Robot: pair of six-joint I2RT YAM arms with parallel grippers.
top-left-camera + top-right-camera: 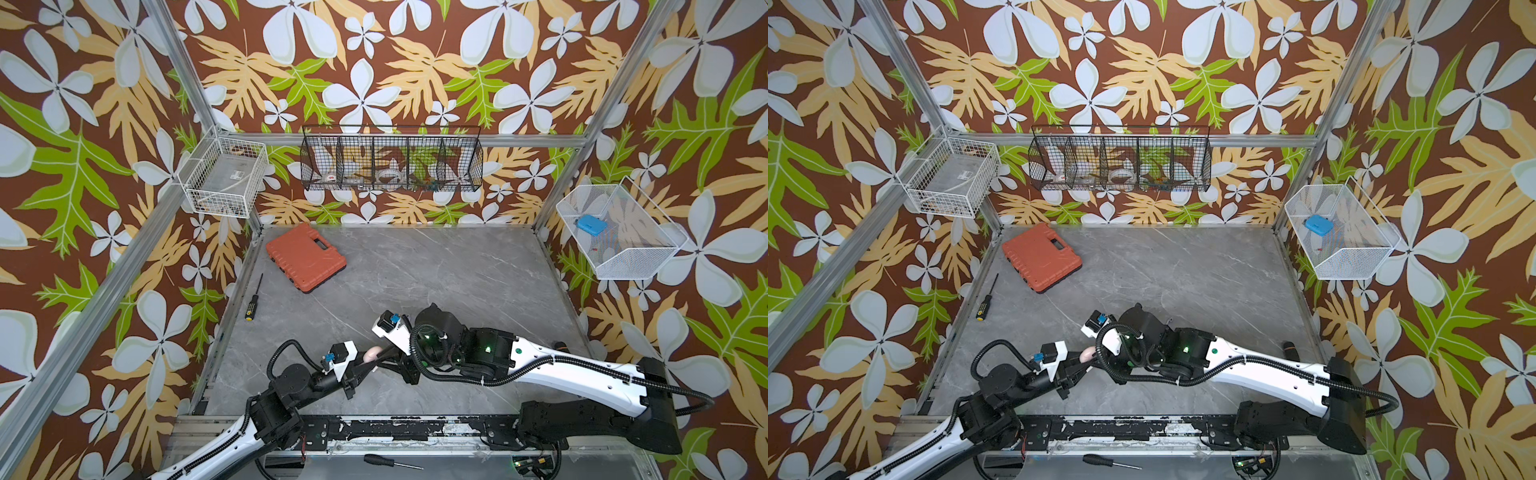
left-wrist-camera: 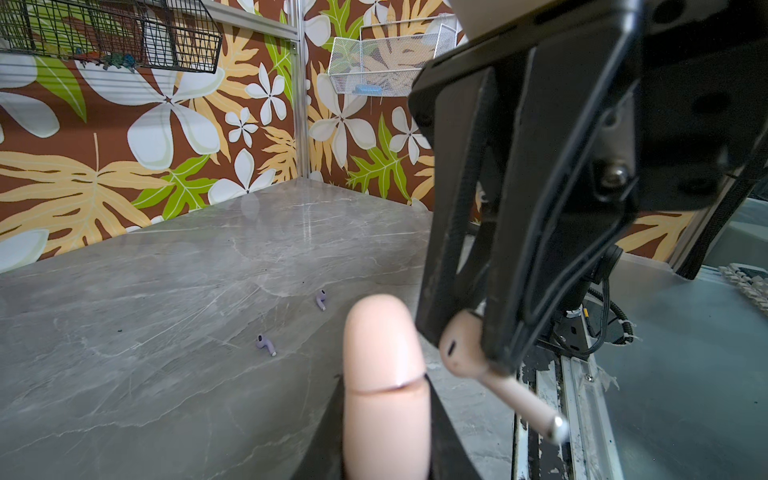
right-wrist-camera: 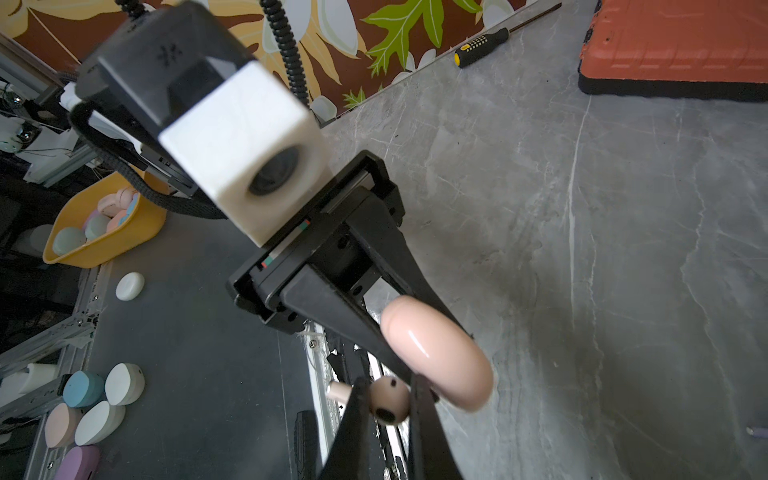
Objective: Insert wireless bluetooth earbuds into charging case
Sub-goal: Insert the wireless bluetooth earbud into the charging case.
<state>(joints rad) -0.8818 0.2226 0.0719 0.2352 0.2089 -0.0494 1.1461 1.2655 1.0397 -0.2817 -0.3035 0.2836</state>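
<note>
My left gripper (image 2: 384, 380) is shut on the charging case (image 2: 384, 345), a pale pink puck seen edge-on with a thin seam across it. It shows as a pink spot in both top views (image 1: 371, 354) (image 1: 1087, 353), low above the table's front middle. My right gripper (image 3: 388, 381) is shut on a pale pink earbud (image 3: 388, 401), its stem sticking out sideways. That earbud (image 2: 461, 353) hangs right beside the case, apart from it. Two lavender earbuds (image 2: 266, 345) (image 2: 321, 299) lie loose on the grey table beyond.
A red tool case (image 1: 305, 257) lies at the back left and a screwdriver (image 1: 252, 299) along the left edge. Wire baskets (image 1: 390, 160) hang on the walls. Off the table's front stand a yellow bin (image 3: 104, 232) and several spare cases (image 3: 95, 407).
</note>
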